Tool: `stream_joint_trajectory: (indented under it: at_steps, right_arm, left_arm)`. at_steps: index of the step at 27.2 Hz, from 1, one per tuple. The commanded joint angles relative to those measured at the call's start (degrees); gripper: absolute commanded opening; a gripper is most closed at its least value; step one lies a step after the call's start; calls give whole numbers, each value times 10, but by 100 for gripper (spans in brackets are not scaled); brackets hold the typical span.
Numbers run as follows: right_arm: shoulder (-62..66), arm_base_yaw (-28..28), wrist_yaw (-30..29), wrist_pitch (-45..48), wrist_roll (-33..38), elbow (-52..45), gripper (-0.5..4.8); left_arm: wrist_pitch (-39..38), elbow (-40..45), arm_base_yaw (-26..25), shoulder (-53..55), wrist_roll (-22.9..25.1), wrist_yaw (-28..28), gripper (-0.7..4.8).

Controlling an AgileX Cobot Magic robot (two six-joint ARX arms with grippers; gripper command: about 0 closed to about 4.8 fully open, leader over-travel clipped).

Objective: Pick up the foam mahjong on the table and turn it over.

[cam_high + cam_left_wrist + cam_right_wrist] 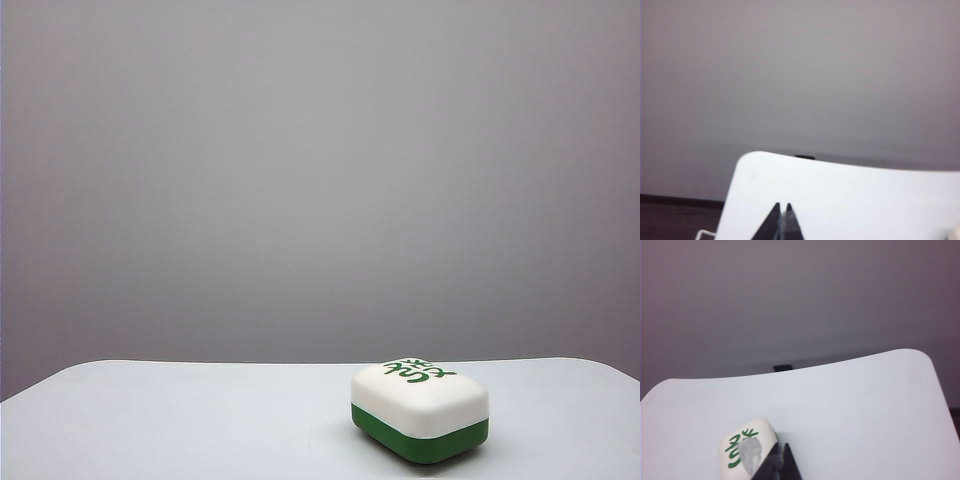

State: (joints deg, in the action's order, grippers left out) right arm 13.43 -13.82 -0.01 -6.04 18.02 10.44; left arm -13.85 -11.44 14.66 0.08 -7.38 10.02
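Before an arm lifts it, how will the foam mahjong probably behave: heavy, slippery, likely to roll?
The foam mahjong looks like chunky foam, so it is probably light and slightly squashy. It lies on a broad flat face on the table, so it should slide rather than roll. Its rounded edges and smooth look may let it slip from a shallow grip.

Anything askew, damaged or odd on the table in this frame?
Nothing stands out. The foam mahjong lies flat on the table, white face up, intact. The left gripper and right gripper are shut and empty.
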Motion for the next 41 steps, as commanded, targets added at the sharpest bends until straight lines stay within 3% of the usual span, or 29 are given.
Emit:
stream_joint_trajectory:
  at_steps: [1,9,14,21,41]
  right_arm:
    - [-43,0,5,12,2,-26,-6]
    - [-135,2,5,22,-7,-100,-6]
    - [-134,2,36,12,-81,-104,-6]
    - [-133,2,80,-36,-83,-104,-6]
    - [-134,1,78,-38,-82,-103,-5]
  left_arm:
    - [27,14,0,0,-1,-13,-5]
    - [37,49,-1,0,16,-12,-6]
    - [30,69,-1,0,39,-12,-5]
    - [-36,83,-1,0,40,-1,-5]
    - [-28,89,-1,0,39,3,-5]
